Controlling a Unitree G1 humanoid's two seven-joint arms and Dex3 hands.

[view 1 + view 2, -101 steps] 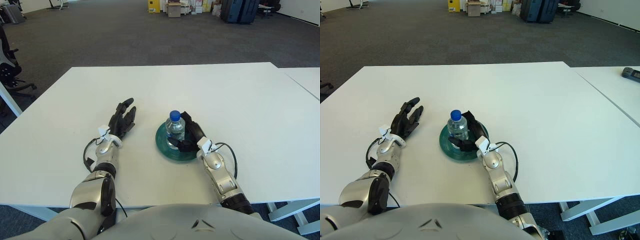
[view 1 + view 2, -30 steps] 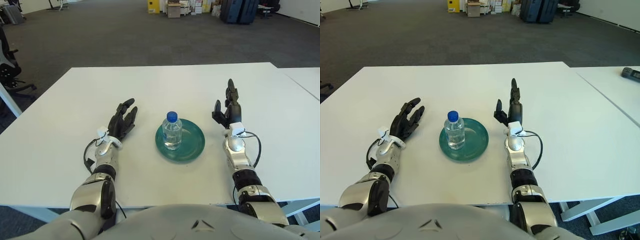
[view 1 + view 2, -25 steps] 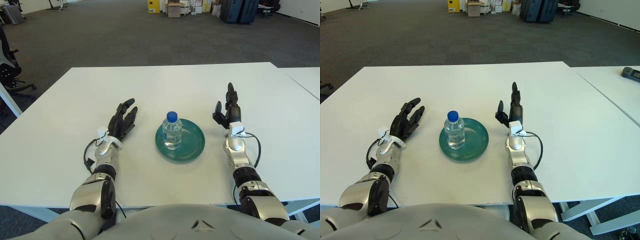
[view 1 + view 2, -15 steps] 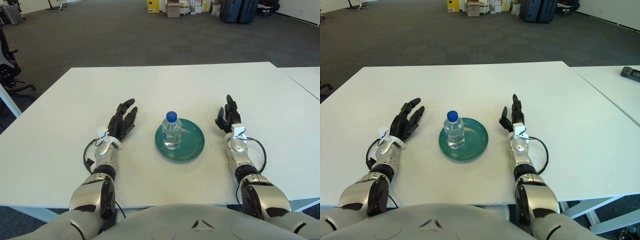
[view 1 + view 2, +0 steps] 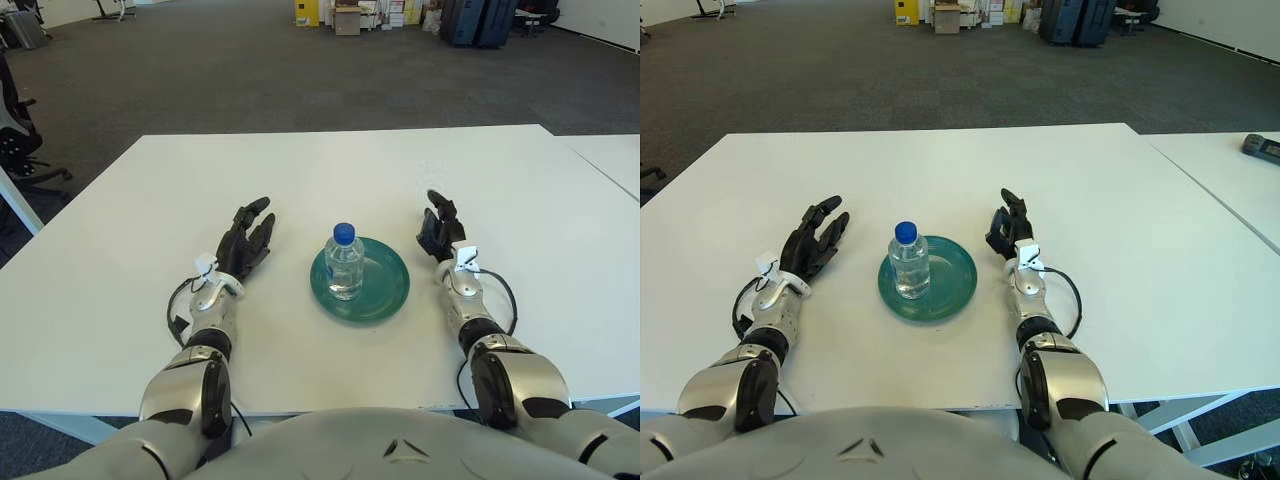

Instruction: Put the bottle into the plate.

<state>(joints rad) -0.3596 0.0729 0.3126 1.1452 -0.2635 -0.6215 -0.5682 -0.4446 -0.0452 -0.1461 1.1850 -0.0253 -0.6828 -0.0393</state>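
Note:
A clear water bottle with a blue cap stands upright on the left part of a round green plate on the white table. My right hand hovers above the table just right of the plate, fingers relaxed and empty, apart from the bottle. My left hand is held open above the table left of the plate.
The white table ends at a right edge beside a second white table that carries a dark object. Beyond it lies grey carpet with boxes and cases far back. An office chair stands at the left.
My right hand let go of the bottle, drew back to the right, and is now above the table beside the plate. The bottle stays upright on the plate. My left hand has not moved.

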